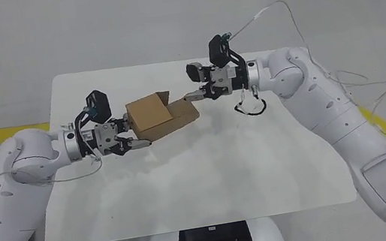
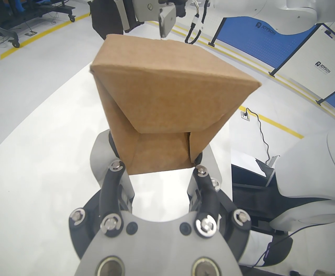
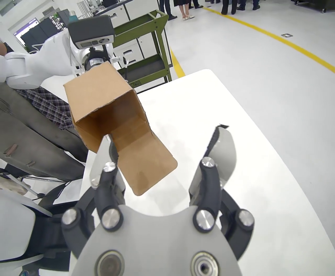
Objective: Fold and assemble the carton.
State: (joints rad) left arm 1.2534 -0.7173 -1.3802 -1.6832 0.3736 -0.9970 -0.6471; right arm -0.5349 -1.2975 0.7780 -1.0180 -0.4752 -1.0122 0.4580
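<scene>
Top view shows the carton (image 1: pixel 154 114) held up over the far left part of the bench (image 1: pixel 226 184), between the two arms. The left gripper (image 1: pixel 130 143) pinches one end of it, a finger on each side wall. From the left wrist view that end looks partly closed, with a large flap (image 2: pixel 172 102) folded across and a gap below it.

The right gripper (image 1: pixel 195 96) stands spread at the other end, which is open. One finger (image 3: pixel 106 154) sits at the rim of the mouth, beside a long flap (image 3: pixel 148 167) that sticks out toward the wrist. The other finger (image 3: pixel 222 146) is well apart, over bare bench.

I judge the tube to be squared up, and the step in hand to be folding the open end's flaps. The next move calls for the right gripper to press that long flap inward across the mouth while the left grip holds firm, so the carton neither twists nor slips.
</scene>
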